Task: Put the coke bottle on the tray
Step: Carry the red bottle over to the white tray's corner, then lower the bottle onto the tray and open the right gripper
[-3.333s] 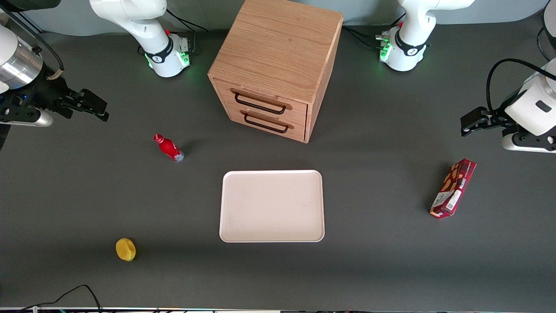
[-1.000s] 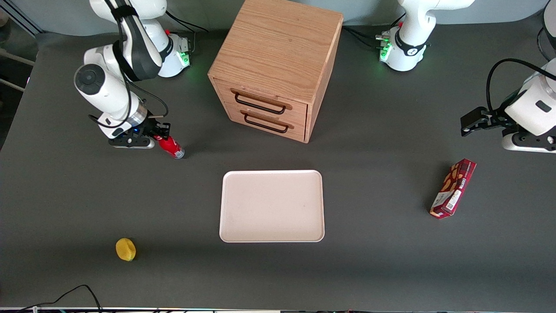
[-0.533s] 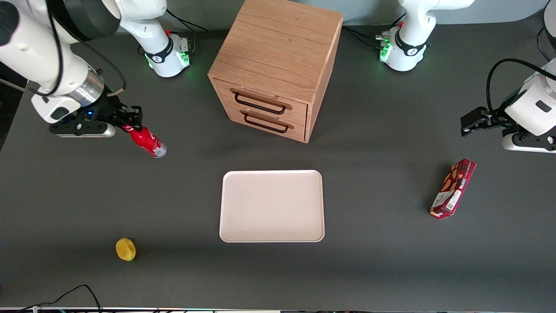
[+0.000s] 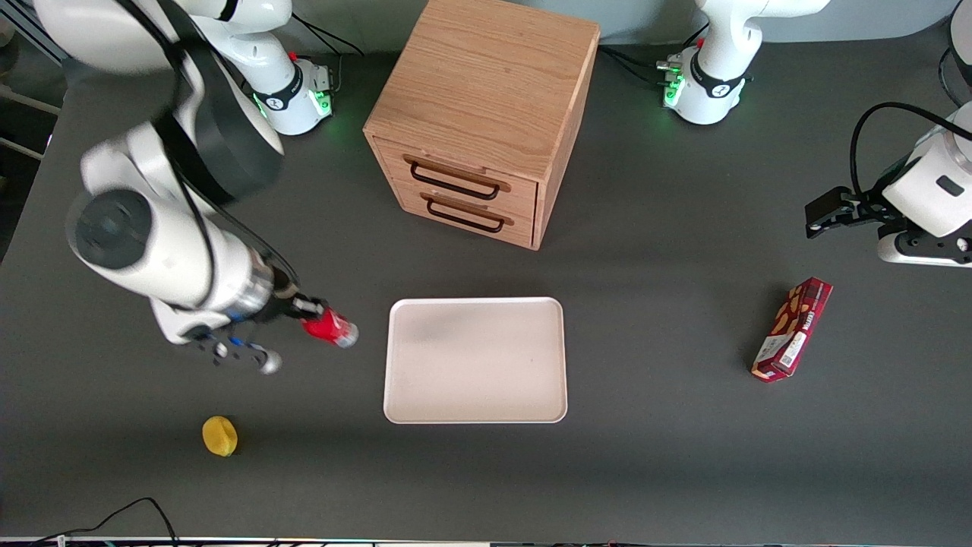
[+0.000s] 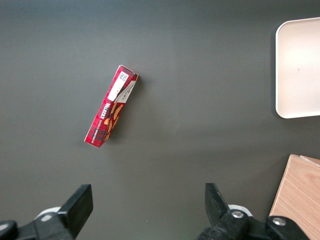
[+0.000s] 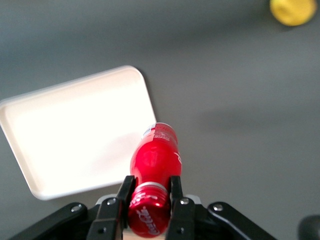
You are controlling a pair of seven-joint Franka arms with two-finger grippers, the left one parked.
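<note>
My right gripper (image 4: 310, 308) is shut on the neck of the small red coke bottle (image 4: 331, 327) and holds it above the table, beside the tray's short edge at the working arm's end. The right wrist view shows the fingers (image 6: 176, 187) clamping the bottle (image 6: 155, 157) just under its red cap, its clear base pointing down. The pale cream-pink tray (image 4: 475, 359) lies flat in the table's middle, nearer the front camera than the cabinet. It shows under the bottle in the right wrist view (image 6: 75, 127) and partly in the left wrist view (image 5: 300, 70).
A wooden two-drawer cabinet (image 4: 478, 114) stands farther from the front camera than the tray. A yellow lemon (image 4: 219, 436) lies near the front edge at the working arm's end, also in the right wrist view (image 6: 292, 11). A dark red snack box (image 4: 792, 328) lies toward the parked arm's end.
My gripper came down on the standing bottle, closed on its neck, lifted it, then carried it nearer the front camera and toward the tray.
</note>
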